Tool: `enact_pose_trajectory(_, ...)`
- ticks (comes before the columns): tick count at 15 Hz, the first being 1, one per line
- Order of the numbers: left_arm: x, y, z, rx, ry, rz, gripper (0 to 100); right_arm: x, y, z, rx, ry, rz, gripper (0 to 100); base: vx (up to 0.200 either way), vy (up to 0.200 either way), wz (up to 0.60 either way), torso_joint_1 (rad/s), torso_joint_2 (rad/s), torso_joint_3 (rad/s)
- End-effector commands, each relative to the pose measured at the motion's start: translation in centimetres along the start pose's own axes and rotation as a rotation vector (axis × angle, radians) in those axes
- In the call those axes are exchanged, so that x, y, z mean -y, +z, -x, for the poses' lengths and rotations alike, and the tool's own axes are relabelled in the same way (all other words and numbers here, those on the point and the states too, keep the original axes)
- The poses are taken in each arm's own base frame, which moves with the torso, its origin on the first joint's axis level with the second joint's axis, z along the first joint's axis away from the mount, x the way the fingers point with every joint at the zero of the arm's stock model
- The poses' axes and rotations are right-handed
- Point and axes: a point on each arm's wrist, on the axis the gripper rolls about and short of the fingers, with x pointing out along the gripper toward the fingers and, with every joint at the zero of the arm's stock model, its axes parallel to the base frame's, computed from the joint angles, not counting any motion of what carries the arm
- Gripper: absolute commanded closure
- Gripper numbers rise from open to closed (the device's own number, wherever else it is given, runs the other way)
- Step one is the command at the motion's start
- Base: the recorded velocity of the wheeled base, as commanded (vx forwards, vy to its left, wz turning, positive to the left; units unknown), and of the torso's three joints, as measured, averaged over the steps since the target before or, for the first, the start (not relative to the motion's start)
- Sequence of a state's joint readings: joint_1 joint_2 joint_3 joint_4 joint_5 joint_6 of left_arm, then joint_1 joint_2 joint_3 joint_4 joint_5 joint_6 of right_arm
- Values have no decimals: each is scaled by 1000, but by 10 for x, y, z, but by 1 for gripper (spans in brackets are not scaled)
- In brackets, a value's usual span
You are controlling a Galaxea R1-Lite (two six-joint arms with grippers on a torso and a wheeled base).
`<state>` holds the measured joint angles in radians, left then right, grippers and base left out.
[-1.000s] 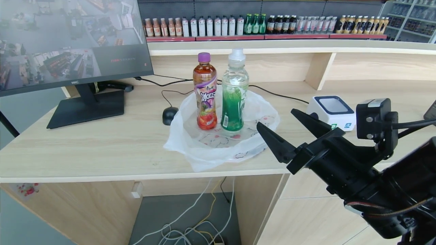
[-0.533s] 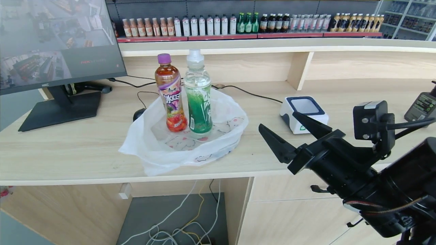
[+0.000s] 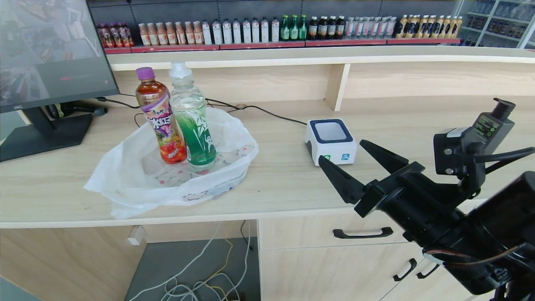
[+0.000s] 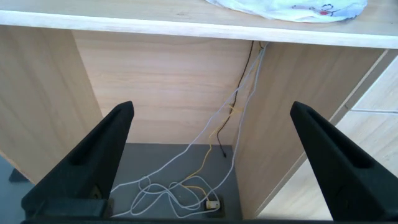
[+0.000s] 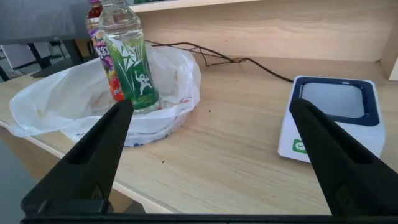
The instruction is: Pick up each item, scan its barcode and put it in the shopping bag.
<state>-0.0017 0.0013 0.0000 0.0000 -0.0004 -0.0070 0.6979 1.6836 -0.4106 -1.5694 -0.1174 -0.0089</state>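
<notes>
Head view: red tea bottle [image 3: 161,121] and green bottle [image 3: 193,121] stand upright, caps at 12 o'clock, in the shopping bag [image 3: 125,184] on the tabletop [image 3: 284,188], 9 o'clock of the spread-apart right pincer [image 3: 340,150]. Left pincer [image 4: 211,109] is spread too.

Two bottles [image 3: 161,121] in one shopping bag [image 3: 121,186]; one scanner [image 3: 330,142]; one monitor [image 3: 50,50].

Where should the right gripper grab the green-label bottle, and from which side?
Grip the green-label bottle around its labelled middle, coming from the robot's right: it stands upright, and the purple-capped bottle crowds its left side. The open right gripper sits on that side.
</notes>
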Motion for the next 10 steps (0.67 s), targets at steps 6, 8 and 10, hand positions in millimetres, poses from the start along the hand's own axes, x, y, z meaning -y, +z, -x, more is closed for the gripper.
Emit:
enact_pose_trajectory(6, 0, 0, 0, 0, 1, 1, 0, 4, -2, -2, -5, -14, 14, 0, 0, -200, 0, 2, 2, 2)
enact_pose_trajectory(8, 0, 0, 0, 0, 1, 1, 0, 4, -3, -3, -8, -14, 15, 0, 0, -200, 0, 0, 2, 2)
enact_pose_trajectory(10, 0, 0, 0, 0, 1, -1, 0, 3, -5, -5, -9, -14, 15, 0, 0, -200, 0, 2, 10, 5)
